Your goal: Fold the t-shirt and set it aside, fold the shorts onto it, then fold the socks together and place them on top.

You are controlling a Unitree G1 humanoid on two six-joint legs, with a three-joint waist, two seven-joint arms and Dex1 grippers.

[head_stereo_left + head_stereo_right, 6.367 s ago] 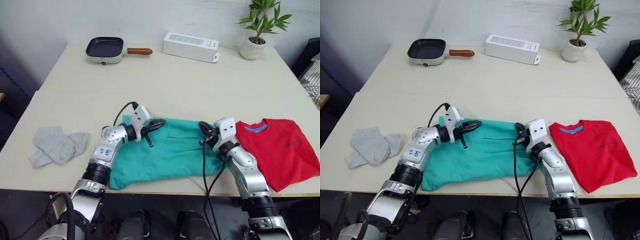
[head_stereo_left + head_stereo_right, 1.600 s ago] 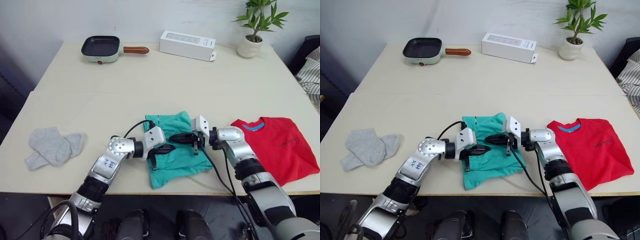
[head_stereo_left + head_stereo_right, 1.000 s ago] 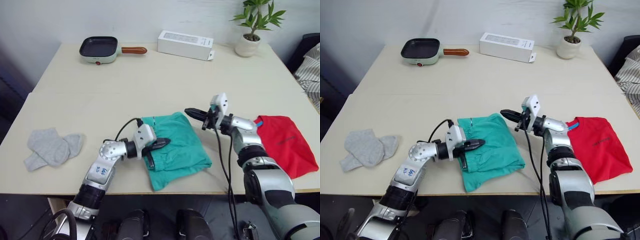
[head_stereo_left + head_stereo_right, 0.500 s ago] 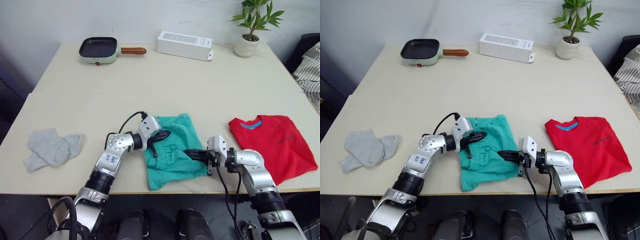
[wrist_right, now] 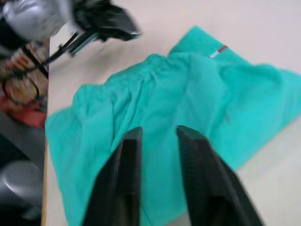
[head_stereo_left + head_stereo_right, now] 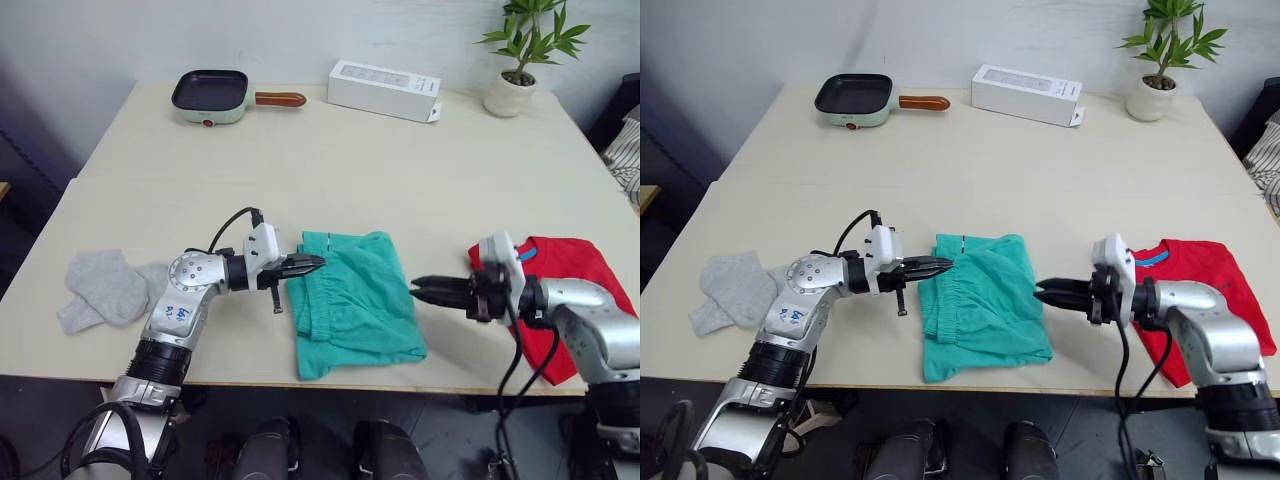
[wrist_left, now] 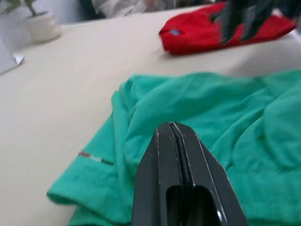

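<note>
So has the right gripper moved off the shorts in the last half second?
Yes. The right gripper has pulled back toward the t-shirt, clear of the shorts.

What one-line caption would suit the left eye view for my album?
Two black-fingered grippers, left shut and right slightly open, flank folded teal fabric shorts on a beige table.

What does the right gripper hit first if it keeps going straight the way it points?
Most likely the shorts: the right gripper is open and aimed at their near edge, seemingly just short of the fabric; exact height is unclear.
</note>
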